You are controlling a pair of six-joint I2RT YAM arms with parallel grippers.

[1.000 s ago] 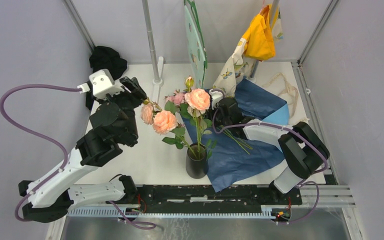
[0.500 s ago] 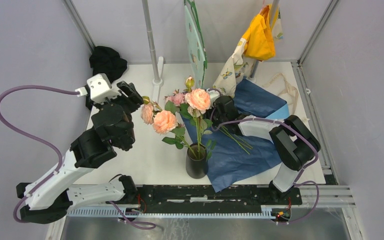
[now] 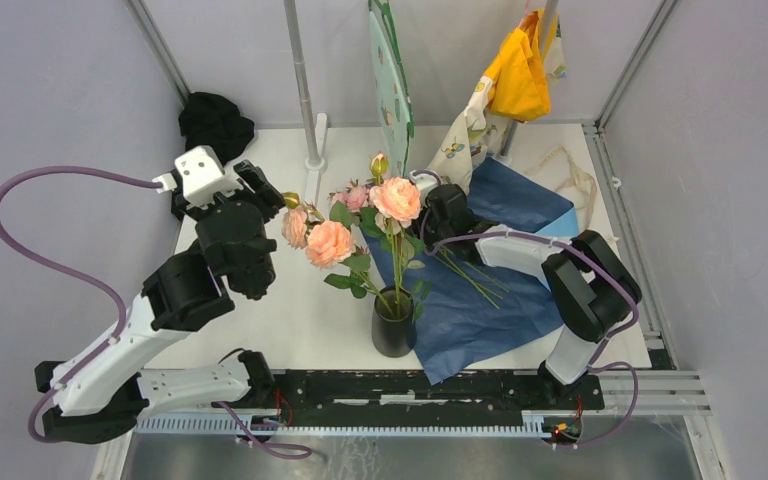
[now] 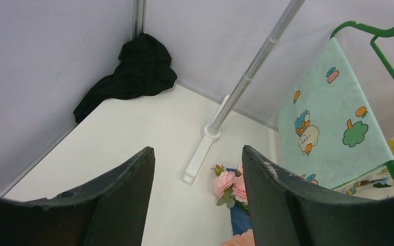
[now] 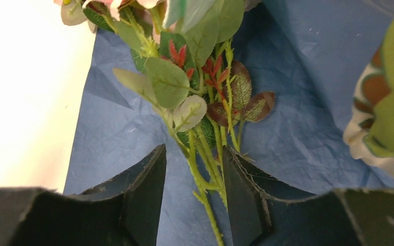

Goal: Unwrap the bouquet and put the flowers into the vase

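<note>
Right hand (image 5: 194, 151), half open and gripping nothing yet, straddles the green stems of loose pink artificial roses (image 5: 170, 82) on dark-blue paper (image 5: 297, 102) beyond the small matte black vase (image 3: 393, 330); close squarely on all stems before lifting.

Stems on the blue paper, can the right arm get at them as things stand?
Probably yes. The right pincer sits right over the stems, which run between its open fingers on the blue paper, with nothing covering them there.
</note>
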